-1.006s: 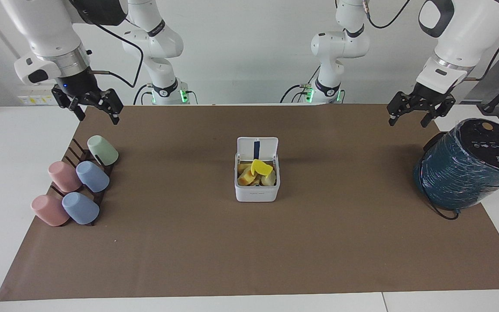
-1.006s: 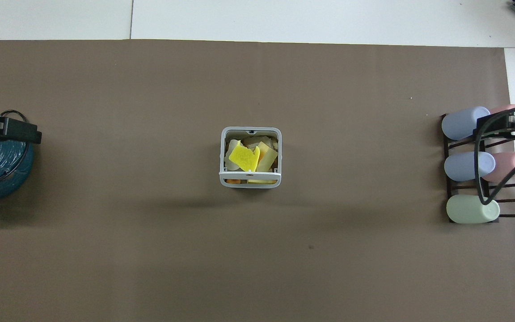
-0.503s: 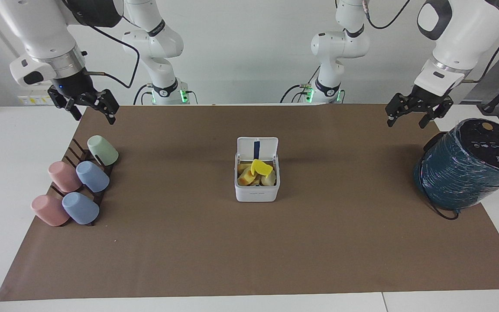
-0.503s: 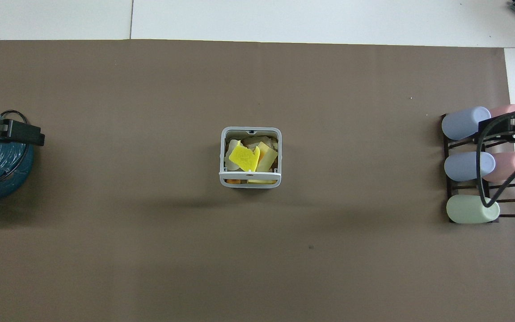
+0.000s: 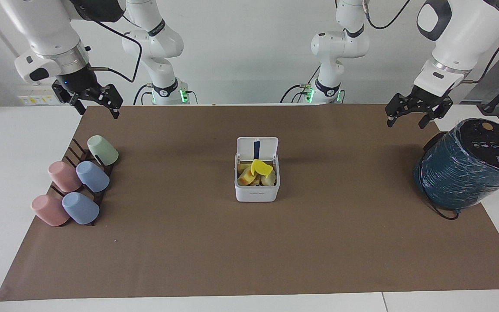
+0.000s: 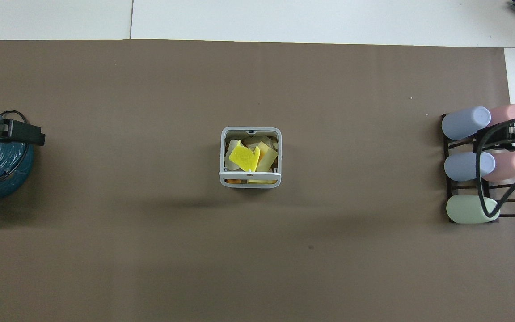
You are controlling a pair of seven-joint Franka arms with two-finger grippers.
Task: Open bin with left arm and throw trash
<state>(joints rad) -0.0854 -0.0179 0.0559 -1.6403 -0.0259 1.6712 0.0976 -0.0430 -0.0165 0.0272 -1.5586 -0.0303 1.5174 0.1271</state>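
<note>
The bin (image 5: 257,193) (image 6: 251,130), a small white box, stands in the middle of the brown mat with its lid (image 5: 257,148) swung up and open. The trash lies inside it: a bright yellow piece (image 5: 261,167) (image 6: 242,156) on top, a pale orange chunk (image 5: 246,176) and a cream lump (image 5: 269,179) under it. My left gripper (image 5: 406,123) hangs open and empty in the air above the mat's edge, beside the teal cylinder. My right gripper (image 5: 98,112) hangs open and empty above the mat's corner by the cup rack. Both are well away from the bin.
A big dark-teal wrapped cylinder (image 5: 466,169) with a black cable lies at the left arm's end of the table. A dark rack (image 5: 80,156) with several pastel cups (image 5: 92,176) stands at the right arm's end. Brown mat (image 5: 249,251) covers the table.
Only my right gripper has shifted slightly in the air. The bin, its open lid and the trash have not moved.
</note>
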